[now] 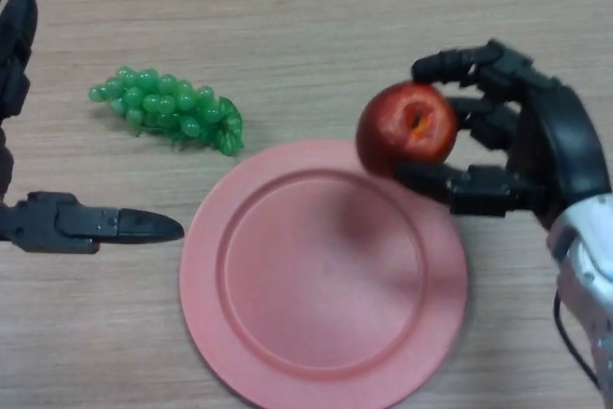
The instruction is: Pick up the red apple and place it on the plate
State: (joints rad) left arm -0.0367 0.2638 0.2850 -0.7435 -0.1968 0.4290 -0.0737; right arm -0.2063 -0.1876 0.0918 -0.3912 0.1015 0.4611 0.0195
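Pink plate at near centre. Right hand clasps red apple w/ curled fingers over plate's far-right rim. Left hand at left, fingers straight. Green grapes far left.

Red apple above the plate's upper right rim; pink plate flat on table.
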